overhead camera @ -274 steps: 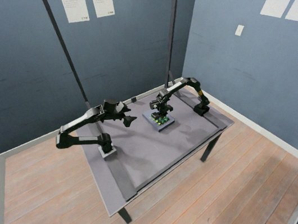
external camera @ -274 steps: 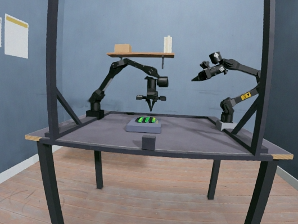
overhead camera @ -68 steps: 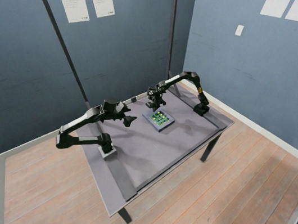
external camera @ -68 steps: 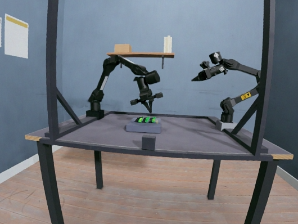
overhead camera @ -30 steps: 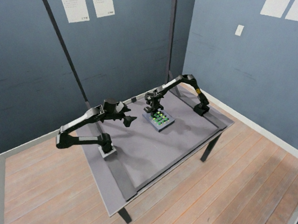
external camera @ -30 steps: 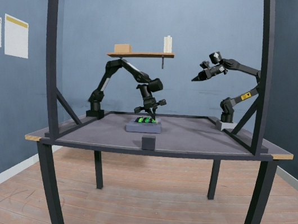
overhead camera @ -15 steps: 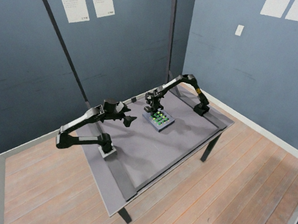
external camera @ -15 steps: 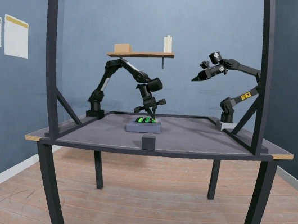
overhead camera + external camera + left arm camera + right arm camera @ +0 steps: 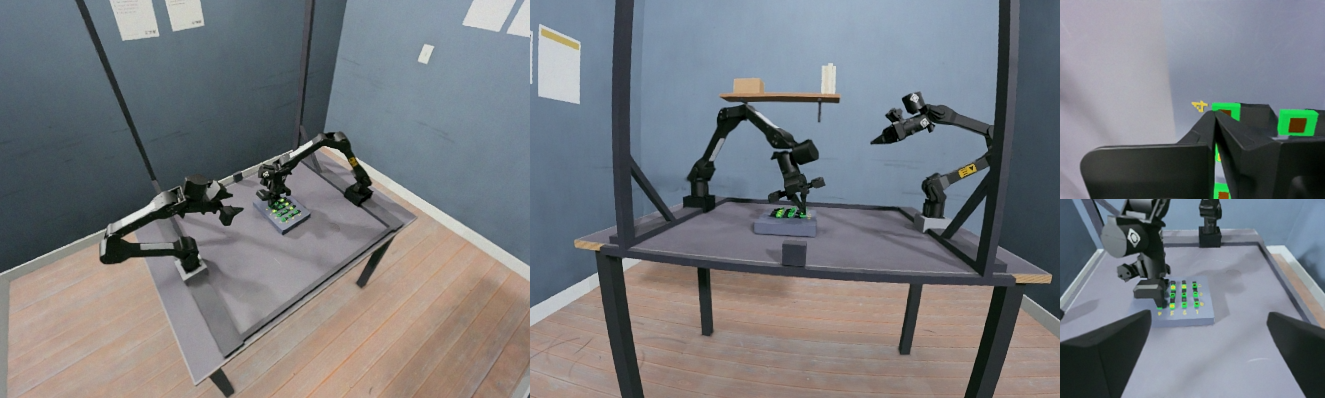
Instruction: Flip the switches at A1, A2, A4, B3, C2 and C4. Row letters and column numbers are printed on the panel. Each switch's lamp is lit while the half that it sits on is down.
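From the top, I see the switch panel (image 9: 283, 226) (image 9: 785, 228) (image 9: 1247, 53) (image 9: 1207, 312) lying on the table (image 9: 270, 270) (image 9: 855, 250) (image 9: 1113, 89) (image 9: 1238, 363), the left gripper (image 9: 273, 204) (image 9: 803, 215) (image 9: 1213, 116) (image 9: 1160, 306) over it. From outside, its closed fingers point down at the panel. The left wrist view shows the tips beside a printed 4 (image 9: 1200, 106); contact I cannot tell. In the right wrist view, the right gripper (image 9: 237, 202) (image 9: 873, 143) (image 9: 1208, 316) is wide open, holding nothing.
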Available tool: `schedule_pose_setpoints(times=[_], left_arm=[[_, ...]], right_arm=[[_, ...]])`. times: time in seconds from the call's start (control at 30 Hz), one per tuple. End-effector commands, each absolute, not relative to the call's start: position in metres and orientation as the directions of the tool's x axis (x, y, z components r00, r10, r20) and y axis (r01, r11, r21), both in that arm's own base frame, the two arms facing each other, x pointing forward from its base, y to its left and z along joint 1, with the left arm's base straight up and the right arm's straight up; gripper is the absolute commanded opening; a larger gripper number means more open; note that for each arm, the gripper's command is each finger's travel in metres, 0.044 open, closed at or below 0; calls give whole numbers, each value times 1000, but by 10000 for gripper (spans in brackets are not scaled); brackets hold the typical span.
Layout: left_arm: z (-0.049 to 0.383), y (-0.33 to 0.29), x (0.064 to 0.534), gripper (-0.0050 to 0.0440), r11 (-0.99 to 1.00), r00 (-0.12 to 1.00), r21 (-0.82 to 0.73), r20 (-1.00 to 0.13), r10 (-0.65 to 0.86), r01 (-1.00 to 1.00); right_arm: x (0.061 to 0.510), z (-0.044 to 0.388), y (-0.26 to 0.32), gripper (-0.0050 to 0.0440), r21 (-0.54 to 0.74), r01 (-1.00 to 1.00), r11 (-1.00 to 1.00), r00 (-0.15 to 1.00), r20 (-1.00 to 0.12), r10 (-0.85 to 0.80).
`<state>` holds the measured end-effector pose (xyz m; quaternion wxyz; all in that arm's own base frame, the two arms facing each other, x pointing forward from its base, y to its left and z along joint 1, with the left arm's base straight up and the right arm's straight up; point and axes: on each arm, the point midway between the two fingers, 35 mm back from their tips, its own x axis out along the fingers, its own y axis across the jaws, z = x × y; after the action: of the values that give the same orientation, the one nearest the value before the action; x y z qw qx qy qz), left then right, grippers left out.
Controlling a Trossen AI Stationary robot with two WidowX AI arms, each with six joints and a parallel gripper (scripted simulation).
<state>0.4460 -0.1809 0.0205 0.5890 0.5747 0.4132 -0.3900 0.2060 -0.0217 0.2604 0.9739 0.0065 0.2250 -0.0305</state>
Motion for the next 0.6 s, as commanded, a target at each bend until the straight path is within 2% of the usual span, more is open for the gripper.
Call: schedule_pose_setpoints(times=[0.0,0.33,0.57], left_arm=[[17,-183,445,-50,41,357,357,-934,12,933],[23,-183,446,-50,45,370,370,-929,7,928],[54,-184,457,-50,47,400,400,-916,-10,915]], right_arm=[[206,266,-21,400,-1,60,998,902,-428,-54],[206,266,-21,400,-1,60,998,902,-428,-54],[206,266,-21,400,-1,60,998,902,-428,-54]])
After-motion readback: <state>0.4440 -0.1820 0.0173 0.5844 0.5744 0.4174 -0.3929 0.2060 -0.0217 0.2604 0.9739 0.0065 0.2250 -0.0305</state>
